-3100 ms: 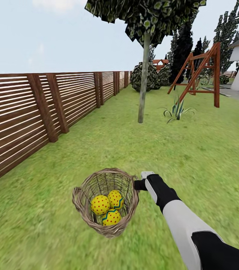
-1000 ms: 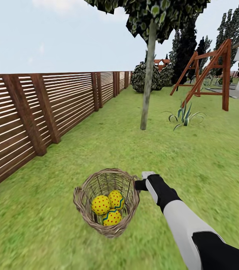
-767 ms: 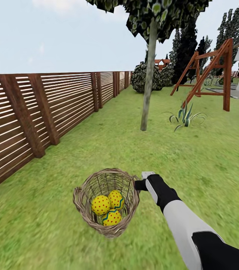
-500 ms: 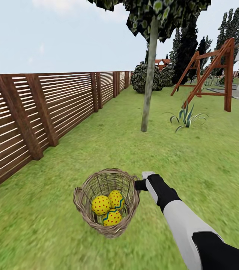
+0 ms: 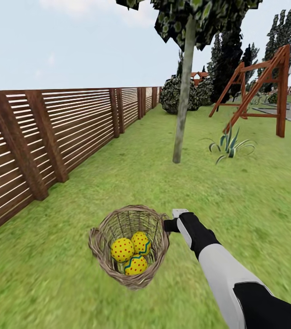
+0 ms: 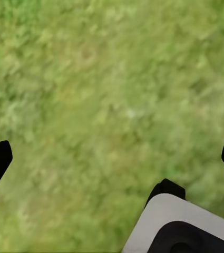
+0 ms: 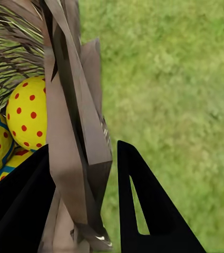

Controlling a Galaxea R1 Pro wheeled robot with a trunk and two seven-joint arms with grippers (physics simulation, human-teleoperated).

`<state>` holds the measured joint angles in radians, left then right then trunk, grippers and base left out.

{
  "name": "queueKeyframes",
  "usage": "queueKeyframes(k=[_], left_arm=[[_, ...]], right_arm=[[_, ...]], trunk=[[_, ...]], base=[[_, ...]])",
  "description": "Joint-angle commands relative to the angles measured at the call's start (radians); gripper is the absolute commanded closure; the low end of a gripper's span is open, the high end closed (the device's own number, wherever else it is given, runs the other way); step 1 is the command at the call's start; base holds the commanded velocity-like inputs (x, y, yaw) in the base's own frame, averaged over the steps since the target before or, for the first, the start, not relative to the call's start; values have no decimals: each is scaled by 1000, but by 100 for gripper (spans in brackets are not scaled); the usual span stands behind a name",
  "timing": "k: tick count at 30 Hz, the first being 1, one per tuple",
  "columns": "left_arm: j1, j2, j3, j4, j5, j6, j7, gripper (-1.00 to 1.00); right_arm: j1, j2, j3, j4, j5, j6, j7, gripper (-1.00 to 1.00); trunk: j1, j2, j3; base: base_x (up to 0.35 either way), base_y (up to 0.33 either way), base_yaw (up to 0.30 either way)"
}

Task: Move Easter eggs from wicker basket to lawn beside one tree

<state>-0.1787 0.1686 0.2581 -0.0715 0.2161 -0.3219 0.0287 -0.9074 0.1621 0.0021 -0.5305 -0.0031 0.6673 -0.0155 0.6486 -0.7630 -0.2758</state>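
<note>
The right gripper (image 7: 83, 205), jaws pinching the wicker basket's (image 5: 100, 246) rim, has carried all three Easter eggs (image 5: 131, 254) nearer the tree (image 5: 182, 114).

Three Easter eggs (image 5: 131, 253) (yellow, red-dotted) inside wicker basket (image 5: 100, 242)

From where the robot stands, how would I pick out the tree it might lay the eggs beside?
Start at the long brown slatted fence and look across the lawn toward the red wooden swing frame. Between them, ahead of the basket, stands the tree. Its slim, pale, bare trunk sets it apart from the round bush and the dark pointed cypresses behind.
</note>
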Motion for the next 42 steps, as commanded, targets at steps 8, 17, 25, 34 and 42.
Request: queueKeyframes(k=[8, 17, 25, 34, 42], left_arm=[[-1, 0, -5, 1, 9, -3, 0, -100], [-1, 0, -5, 1, 9, -3, 0, -100], [-1, 0, -5, 1, 9, -3, 0, -100], [-1, 0, -5, 0, 11, -3, 0, -100], [-1, 0, -5, 0, 11, -3, 0, -100]], right_arm=[[-1, -1, -4, -2, -9, 5, -1, 100], [-1, -1, -4, -2, -9, 5, -1, 100], [-1, 0, -4, -2, -9, 5, -1, 100], [-1, 2, -4, -2, -9, 5, -1, 100], [-1, 3, -3, -2, -9, 5, -1, 100]], trunk=[[1, -1, -1], [1, -1, -1], [1, -1, -1], [1, -1, -1], [1, -1, -1]], base=[[331, 0, 51], [331, 0, 1], [331, 0, 0], [331, 0, 0], [331, 0, 0]])
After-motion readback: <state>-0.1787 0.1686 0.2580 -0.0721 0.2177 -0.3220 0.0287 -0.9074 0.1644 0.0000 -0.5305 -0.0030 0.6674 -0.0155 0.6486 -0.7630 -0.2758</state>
